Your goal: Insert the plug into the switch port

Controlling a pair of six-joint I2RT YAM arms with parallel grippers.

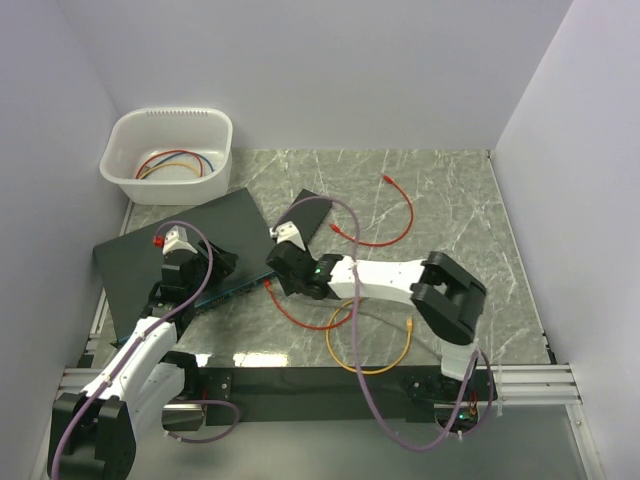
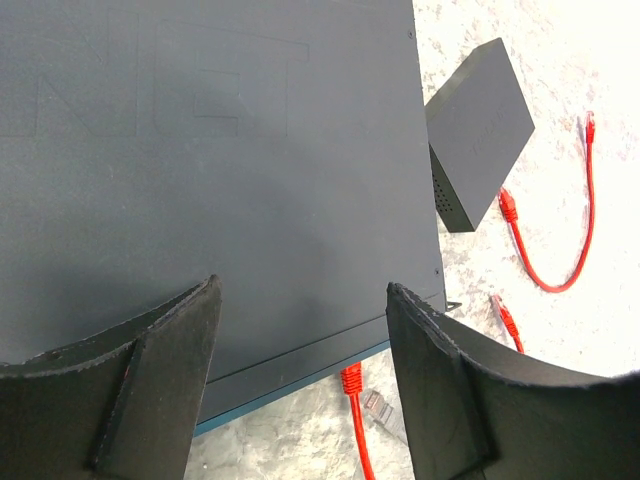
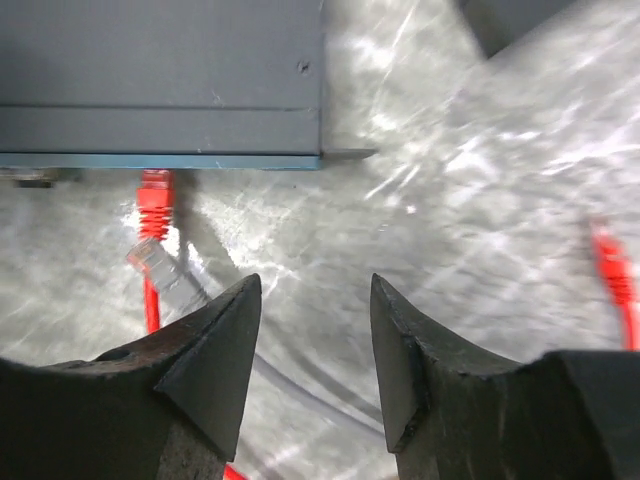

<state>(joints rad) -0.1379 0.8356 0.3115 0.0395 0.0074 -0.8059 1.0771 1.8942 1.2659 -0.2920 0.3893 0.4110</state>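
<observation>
Grey marbled table (image 1: 450, 200), white walls (image 1: 330, 70) on three sides. At left in the right wrist view, the small red plug (image 3: 155, 195) butts the teal front face (image 3: 200, 160) of the flat black switch (image 3: 160, 60), its tip hidden. Only the top view shows the white plastic basin (image 1: 165, 190), upper left. Left pincer (image 2: 300, 300) wide, empty; right pincer (image 3: 312, 290) parted, empty.

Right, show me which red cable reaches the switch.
The red cable by the right arm: its plug meets the teal switch front. The loose red cable and the one in the basin lie apart.
</observation>
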